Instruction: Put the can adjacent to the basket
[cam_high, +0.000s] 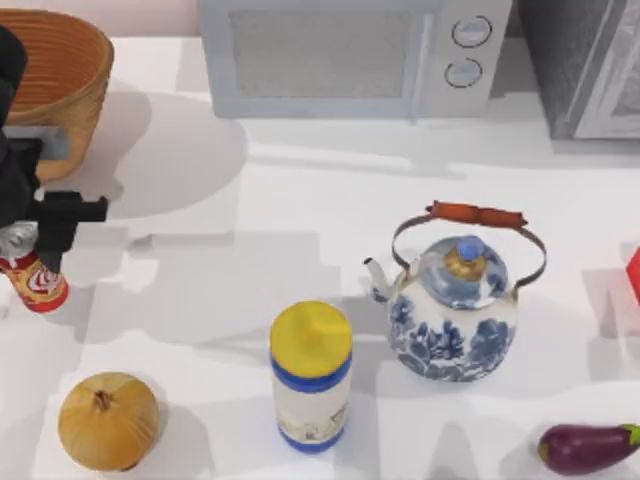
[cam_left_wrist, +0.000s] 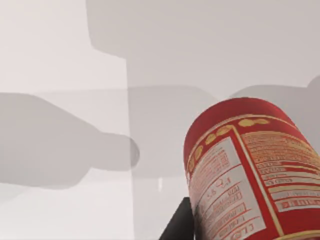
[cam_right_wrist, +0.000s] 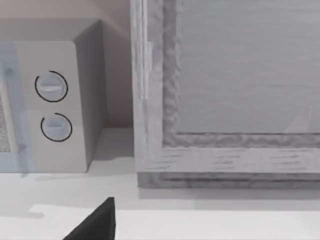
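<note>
Right up against your left wrist camera sits the can (cam_left_wrist: 250, 175), its red side and printed label facing the lens, with a dark finger (cam_left_wrist: 179, 225) of the left gripper beside it. From above, you see the can (cam_high: 35, 283) at the far left edge of the desk (cam_high: 300, 210), tilted, with the left gripper (cam_high: 30, 250) closed on its silver top. The basket (cam_high: 60, 75) stands in the back-left corner, near the can but apart from it.

Across the rest of the desk you have an onion (cam_high: 108, 421) at front left, a yellow-lidded jar (cam_high: 311, 375) front centre, a blue-and-white kettle (cam_high: 455, 310) to its right, and an eggplant (cam_high: 588, 447) at front right. A microwave (cam_high: 350, 55) stands at the back.

Your right wrist camera faces the microwave's dials (cam_right_wrist: 52, 107) and a grey cabinet (cam_right_wrist: 225, 90); you cannot tell how the right gripper's fingers stand.
</note>
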